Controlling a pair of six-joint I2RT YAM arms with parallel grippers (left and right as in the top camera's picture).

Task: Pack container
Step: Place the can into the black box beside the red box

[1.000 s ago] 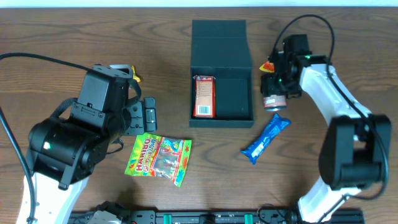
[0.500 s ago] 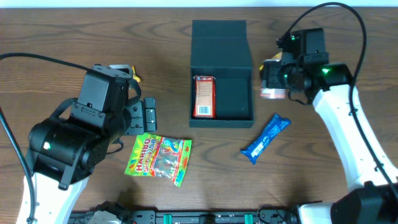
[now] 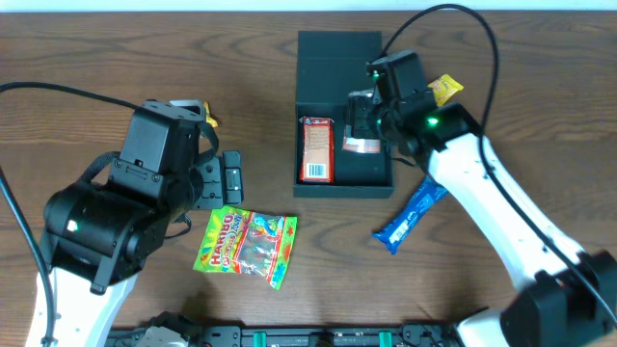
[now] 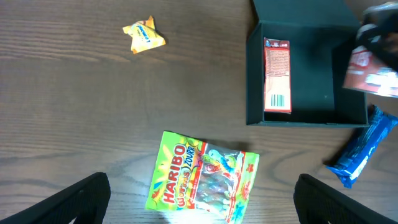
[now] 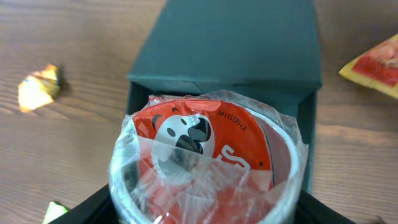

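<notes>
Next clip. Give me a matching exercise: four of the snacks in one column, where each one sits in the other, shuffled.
Things:
1. red carton
2. Haribo bag
3. blue packet
4. red-lidded cup

Places:
A. on the table, right of the container's front corner
B. held in the right gripper over the container
C. on the table, front-left of the container
D. lying inside the container, left side

Pairs: 1-D, 2-C, 3-A, 4-B

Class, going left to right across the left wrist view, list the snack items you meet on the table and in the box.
Yellow candy → Haribo bag → red packet in the container → blue packet.
</notes>
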